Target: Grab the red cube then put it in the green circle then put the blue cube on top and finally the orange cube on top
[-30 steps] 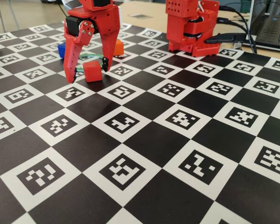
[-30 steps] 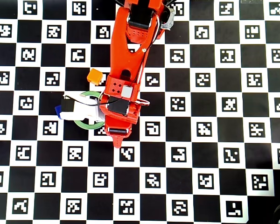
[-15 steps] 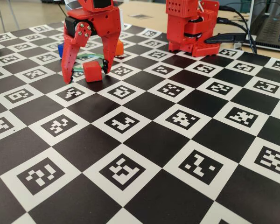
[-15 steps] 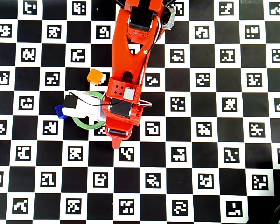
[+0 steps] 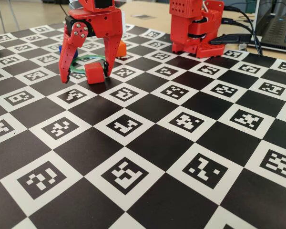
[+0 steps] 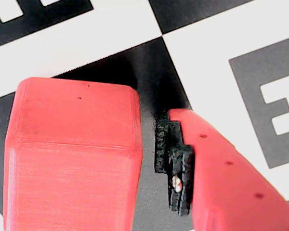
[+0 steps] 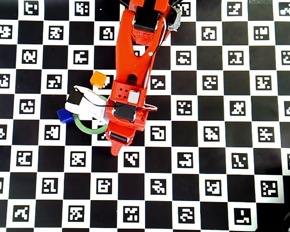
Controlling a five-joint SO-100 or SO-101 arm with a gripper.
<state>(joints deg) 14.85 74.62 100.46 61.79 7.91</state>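
Red cube straddled by spread fingers, not yet gripped.

In the fixed view the gripper (image 5: 85, 76) is seen lowered with its fingers set wide on either side of the red cube (image 5: 94, 73), which rests on the checkered worktop (image 5: 148, 143) just in front of the green circle (image 5: 86, 59). A gap beside the cube is shown in the wrist view, so closure is judged to be required next. The blue cube (image 7: 65, 115) and orange cube (image 7: 98, 79) lie beside the ring, awaiting stacking.

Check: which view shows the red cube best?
Wrist view: the red cube fills the frame, a finger pad just beside it. Fixed view shows it whole but small between the open jaws. Overhead: the arm hides it.
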